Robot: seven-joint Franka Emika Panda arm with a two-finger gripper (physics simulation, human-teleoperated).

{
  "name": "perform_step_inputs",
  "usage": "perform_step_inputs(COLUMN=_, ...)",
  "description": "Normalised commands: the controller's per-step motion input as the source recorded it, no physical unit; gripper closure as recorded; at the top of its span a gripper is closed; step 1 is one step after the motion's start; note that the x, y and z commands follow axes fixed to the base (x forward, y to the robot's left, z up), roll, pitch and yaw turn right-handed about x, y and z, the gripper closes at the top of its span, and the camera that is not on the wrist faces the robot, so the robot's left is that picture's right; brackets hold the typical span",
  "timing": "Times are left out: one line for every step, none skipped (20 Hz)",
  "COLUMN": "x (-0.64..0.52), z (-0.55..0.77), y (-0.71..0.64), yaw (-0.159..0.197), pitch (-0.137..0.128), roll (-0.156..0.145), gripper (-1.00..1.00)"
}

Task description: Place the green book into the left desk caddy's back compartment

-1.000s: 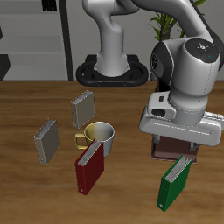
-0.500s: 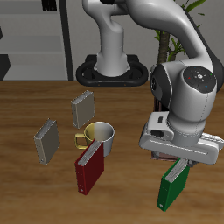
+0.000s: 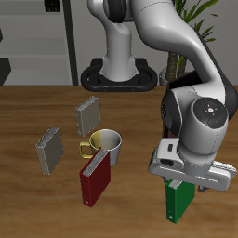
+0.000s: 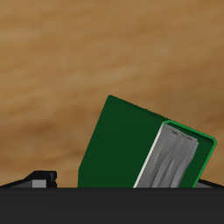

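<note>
The green book point(image 3: 176, 202) stands upright near the table's front edge, its grey-white page edges facing up. In the wrist view it point(image 4: 122, 144) fills much of the frame, close below the hand. My gripper point(image 3: 186, 185) is low right over the book's top and looks open; one fingertip point(image 4: 40, 178) shows beside the book. The fingers are mostly hidden by the hand in the exterior view. The left desk caddy and its back compartment are hidden behind my arm and hand.
A dark red book point(image 3: 94, 180) leans by a white mug point(image 3: 105, 141) with a yellow handle. Two grey books point(image 3: 86, 113) point(image 3: 49, 149) stand farther off. The robot's base point(image 3: 116, 72) is at the table's back.
My gripper has come forward and down, from over the dark brown caddy to right above the green book. The hand now covers the caddy. The book has moved slightly.
</note>
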Motion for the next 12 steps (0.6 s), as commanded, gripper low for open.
perform_step_inputs(x=0.06, z=-0.23, y=-0.04, yaw=0.030, pitch=0.018, roll=-0.027, gripper=-1.00)
perform_step_inputs(x=-0.05, z=-0.24, y=0.09, yaw=-0.015, pitch=0.045, roll=0.050, gripper=1.00)
perform_step_inputs(x=-0.01, z=0.01, y=-0.03, yaw=0.000, pitch=0.000, roll=0.000, gripper=1.00)
perform_step_inputs(x=-0.07, z=-0.12, y=-0.05, yaw=0.003, pitch=0.035, roll=0.027, gripper=1.00)
perform_step_inputs(x=-0.04, z=0.00, y=-0.08, yaw=0.000, pitch=0.002, roll=-0.010, gripper=1.00)
perform_step_inputs(x=-0.04, z=0.12, y=-0.14, yaw=-0.030, pitch=0.004, roll=0.003, gripper=1.00)
perform_step_inputs(x=-0.02, z=0.01, y=-0.06, yaw=0.000, pitch=0.000, roll=0.000, gripper=1.00)
perform_step_inputs(x=-0.11, z=0.24, y=-0.15, yaw=0.000, pitch=-0.025, roll=-0.043, gripper=1.00)
perform_step_inputs(x=-0.12, z=0.24, y=-0.10, yaw=0.025, pitch=-0.045, roll=-0.031, gripper=1.00)
perform_step_inputs(x=-0.11, z=0.22, y=-0.08, yaw=0.015, pitch=-0.028, roll=0.016, gripper=1.00)
perform_step_inputs(x=-0.14, z=0.24, y=-0.06, yaw=0.013, pitch=-0.016, roll=-0.013, gripper=1.00)
perform_step_inputs(x=-0.15, z=0.28, y=-0.05, yaw=0.041, pitch=-0.040, roll=-0.014, gripper=1.00)
